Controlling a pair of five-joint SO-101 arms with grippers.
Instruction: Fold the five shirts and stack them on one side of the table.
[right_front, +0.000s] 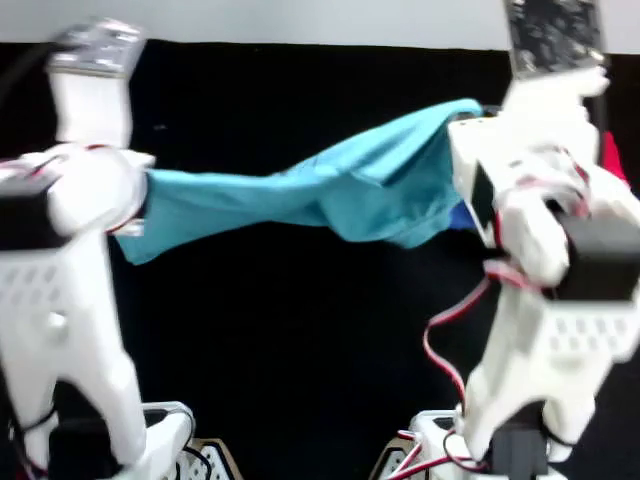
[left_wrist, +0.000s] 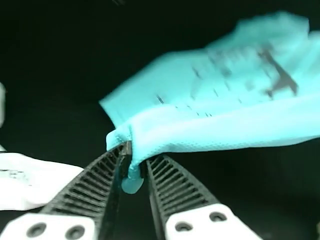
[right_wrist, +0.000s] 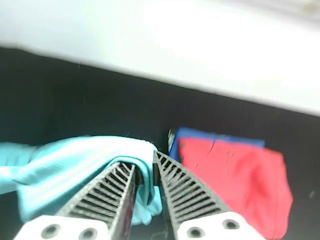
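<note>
- Teal shirt (right_front: 330, 190) is hanging stretched between the two arms over the black table (right_front: 300, 350). We are seeing it sag in loose folds along its middle.
- In the left wrist view, one end of the teal shirt (left_wrist: 225, 100) is sitting pinched in the left gripper (left_wrist: 134, 155). The jaws are closing narrowly on a bunched edge of cloth, and a small tuft is poking out below the tips.
- In the right wrist view, the other end of the teal shirt (right_wrist: 65, 170) is draping over and between the fingers of the right gripper (right_wrist: 145, 162). The jaws are clamping the fabric with only a slim gap.
- From the high view, we are noting the left arm (right_front: 70, 200) at the shirt's lower end and the right arm (right_front: 540, 220) at its raised end.
- Red shirt (right_wrist: 235, 180) is lying flat on the table beyond the right gripper, resting on top of a blue shirt (right_wrist: 210, 136) whose edge is showing along the far side.
- White shape (left_wrist: 30, 180) is lying beside the left gripper; we cannot tell what it is.
- Pale wall (right_front: 300, 20) is running along the table's far edge.
</note>
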